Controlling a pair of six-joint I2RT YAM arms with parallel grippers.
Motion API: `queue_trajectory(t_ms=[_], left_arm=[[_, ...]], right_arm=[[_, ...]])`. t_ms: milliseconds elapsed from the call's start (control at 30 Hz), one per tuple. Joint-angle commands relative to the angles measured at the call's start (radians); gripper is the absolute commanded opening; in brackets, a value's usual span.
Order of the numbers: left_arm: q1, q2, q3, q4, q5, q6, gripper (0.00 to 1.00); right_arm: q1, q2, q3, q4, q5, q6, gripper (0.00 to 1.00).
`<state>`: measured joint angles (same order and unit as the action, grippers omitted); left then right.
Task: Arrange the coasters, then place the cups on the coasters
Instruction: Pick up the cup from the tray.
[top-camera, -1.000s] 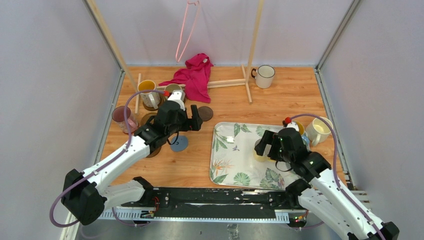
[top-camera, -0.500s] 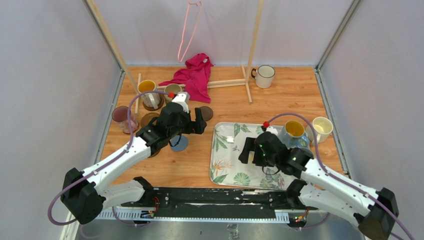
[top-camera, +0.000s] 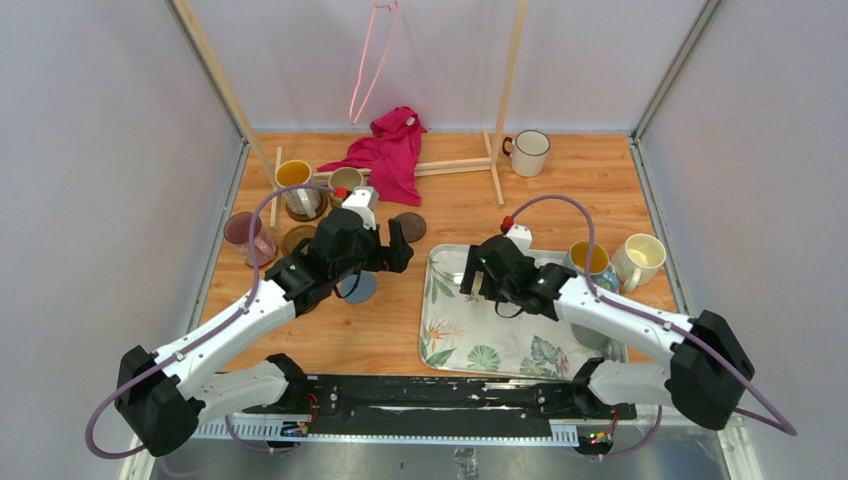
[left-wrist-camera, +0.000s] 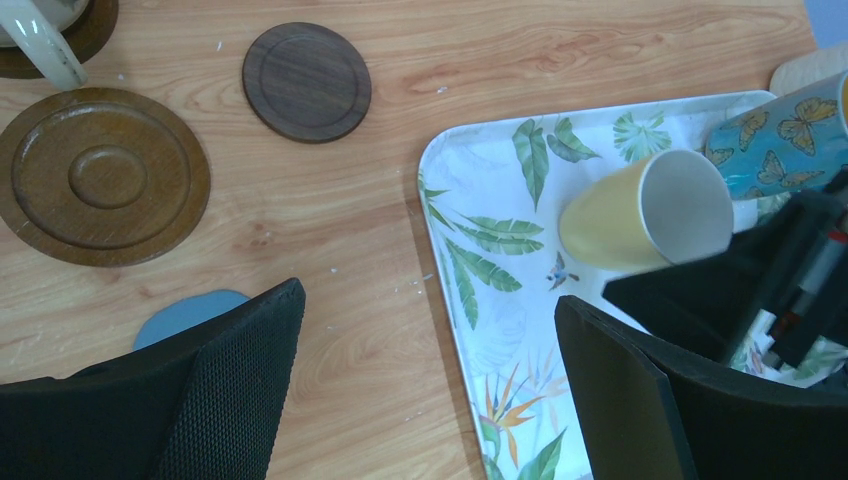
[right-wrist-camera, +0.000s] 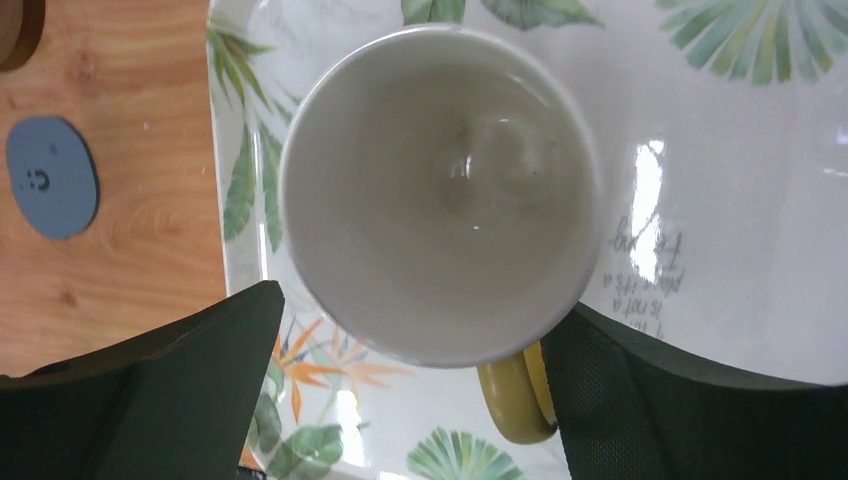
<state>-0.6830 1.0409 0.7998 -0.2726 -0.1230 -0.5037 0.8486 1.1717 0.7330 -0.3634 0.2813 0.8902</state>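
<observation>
Two arms are out over the table (top-camera: 560, 200). The left gripper (left-wrist-camera: 428, 300) hovers above bare wood just beside the tray (left-wrist-camera: 465, 190) corner, fingers spread wide, nothing between them. The blue coaster (right-wrist-camera: 50, 175) lies flat on the table left of the tray, and in the left wrist view one finger hides half of it. Further out sits the dark coaster (left-wrist-camera: 306, 82), with the ridged brown coaster (left-wrist-camera: 100, 175) near it, the two apart.

Now the right gripper (top-camera: 477, 277): it's over the tray's left half, directly above the yellow cup (right-wrist-camera: 440, 190). The right wrist view looks straight down into the cup, mouth up, handle poking out below the rim. The fingers stand wide, one on each side, right against the rim's edge. They're not squeezing it; the cup rests on the tray.

The butterfly cup (left-wrist-camera: 780, 135) stands upright close by, at the tray's far right corner. The cream cup (top-camera: 638, 262) is on the table just past it.
</observation>
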Motion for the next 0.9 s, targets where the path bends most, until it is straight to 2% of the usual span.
queue_trajectory(t_ms=[0, 267, 533, 667, 867], left_arm=[[-0.007, -0.040, -0.007, -0.030, 0.001, 0.019, 1.00], [-0.007, -0.101, -0.019, -0.082, -0.024, 0.027, 1.00], [-0.017, -0.124, -0.047, -0.097, -0.006, -0.004, 1.00], [-0.108, -0.103, -0.049, -0.101, -0.087, -0.042, 1.00], [-0.269, -0.022, -0.043, -0.076, -0.232, -0.169, 1.00]], right_arm=[[-0.046, 0.090, 0.072, 0.125, -0.001, -0.028, 1.00], [-0.020, 0.227, 0.178, 0.125, -0.108, 0.004, 1.00], [-0.019, 0.173, 0.173, 0.044, -0.073, -0.001, 1.00], [-0.023, 0.117, 0.156, -0.018, -0.032, -0.010, 1.00], [-0.026, -0.085, 0.125, -0.142, 0.117, -0.047, 1.00]])
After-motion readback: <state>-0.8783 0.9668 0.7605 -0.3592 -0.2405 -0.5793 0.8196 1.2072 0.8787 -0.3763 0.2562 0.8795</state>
